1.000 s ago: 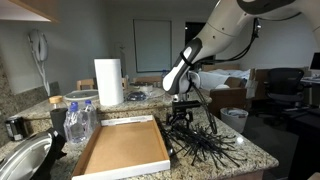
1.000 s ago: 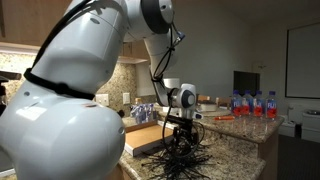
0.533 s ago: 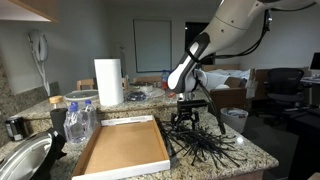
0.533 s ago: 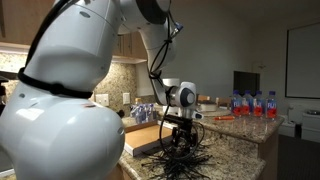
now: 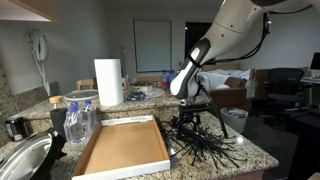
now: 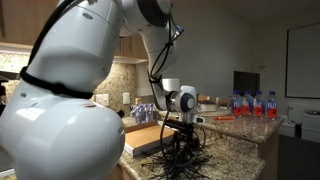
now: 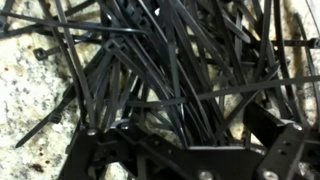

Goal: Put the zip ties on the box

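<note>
The zip ties (image 5: 207,150) are a spiky black tangle on the granite counter, just to the right of the box (image 5: 120,150), a wide shallow brown cardboard tray. My gripper (image 5: 190,113) points down into the top of the tangle and is open among the ties. This also shows in an exterior view, with the gripper (image 6: 178,128) over the ties (image 6: 180,160) and the box (image 6: 145,138) behind. In the wrist view the zip ties (image 7: 160,60) fill the picture and the gripper (image 7: 190,135) is open among them.
A white paper towel roll (image 5: 108,82) stands behind the box. Water bottles (image 5: 80,120) and a round metal bowl (image 5: 25,160) sit to its left. More bottles (image 6: 255,103) stand on a far counter. The counter edge runs close to the tangle's right side.
The gripper has shifted slightly to the right, away from the box, and it is still open and holds no ties. The box has not moved.
</note>
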You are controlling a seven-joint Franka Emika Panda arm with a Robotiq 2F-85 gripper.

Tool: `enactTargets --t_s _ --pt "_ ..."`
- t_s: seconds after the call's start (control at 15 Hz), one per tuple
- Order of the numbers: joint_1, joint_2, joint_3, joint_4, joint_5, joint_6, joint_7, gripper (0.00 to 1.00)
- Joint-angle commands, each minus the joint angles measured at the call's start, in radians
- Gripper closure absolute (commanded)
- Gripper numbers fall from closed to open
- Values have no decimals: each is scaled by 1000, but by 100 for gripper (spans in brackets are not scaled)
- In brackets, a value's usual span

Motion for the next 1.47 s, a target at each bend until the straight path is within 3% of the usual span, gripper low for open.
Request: enactTargets --t_s 0.0,0.07,0.13,0.8,0.87,1.0,1.4 --pt "15 18 -7 -8 -37 49 49 0" --pt "17 21 -7 -3 -40 41 52 10" --pt "21 24 -10 -2 -48 43 62 26" --pt "40 23 -24 9 -103 20 139 90" --pt "41 21 -25 9 -105 22 148 48" --pt "42 17 -26 7 -106 22 155 50" --pt "35 -49 -9 -31 -89 16 118 14"
